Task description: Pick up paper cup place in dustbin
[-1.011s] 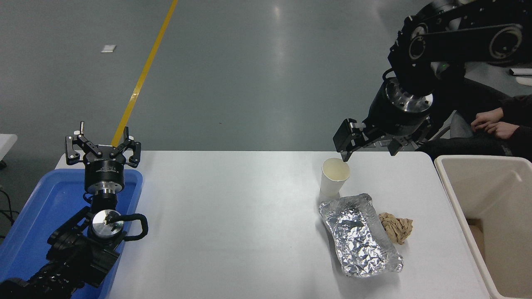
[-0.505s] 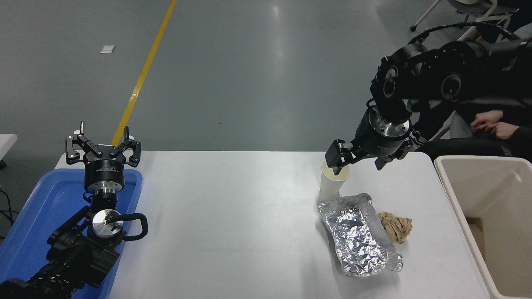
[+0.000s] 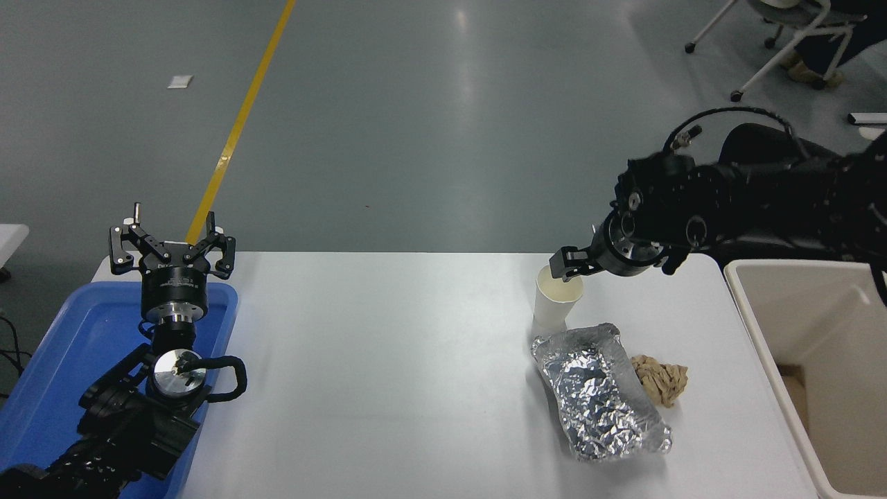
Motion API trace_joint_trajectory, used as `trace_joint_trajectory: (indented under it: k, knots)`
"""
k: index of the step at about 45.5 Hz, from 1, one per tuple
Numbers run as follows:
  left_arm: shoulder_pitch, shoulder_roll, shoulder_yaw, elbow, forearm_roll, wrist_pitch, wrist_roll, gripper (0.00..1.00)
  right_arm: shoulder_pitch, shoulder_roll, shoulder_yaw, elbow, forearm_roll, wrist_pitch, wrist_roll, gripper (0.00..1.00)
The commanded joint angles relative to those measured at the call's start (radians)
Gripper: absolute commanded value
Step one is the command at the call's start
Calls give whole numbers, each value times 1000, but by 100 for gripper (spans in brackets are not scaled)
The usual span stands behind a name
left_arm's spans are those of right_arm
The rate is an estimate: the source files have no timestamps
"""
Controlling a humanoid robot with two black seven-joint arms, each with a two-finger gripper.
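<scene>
Two arms show from my seat: my left gripper sits parked with fingers spread over the blue tray. On the table, the paper cup stands upright behind the foil tray. My right gripper is at its rim; it's open, not clenched. I'd pinch the wall gently, lift straight, then swing to the dustbin.

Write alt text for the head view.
The right pincer reaches over the rim of an upright paper cup on a white table, beside a crumpled foil tray and a brown paper wad. The beige dustbin sits at right; the left pincer rests open over a blue tray.
</scene>
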Motion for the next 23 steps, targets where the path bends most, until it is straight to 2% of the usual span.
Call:
trace_joint_trajectory:
  k: [1, 23]
  knots:
    - [0, -3, 0, 0, 0, 0, 0, 99, -177, 32, 4, -162, -23, -141, 0, 100]
    - [0, 0, 0, 0, 0, 0, 0, 99, -320, 38, 116, -210, -52, -228, -5, 98]
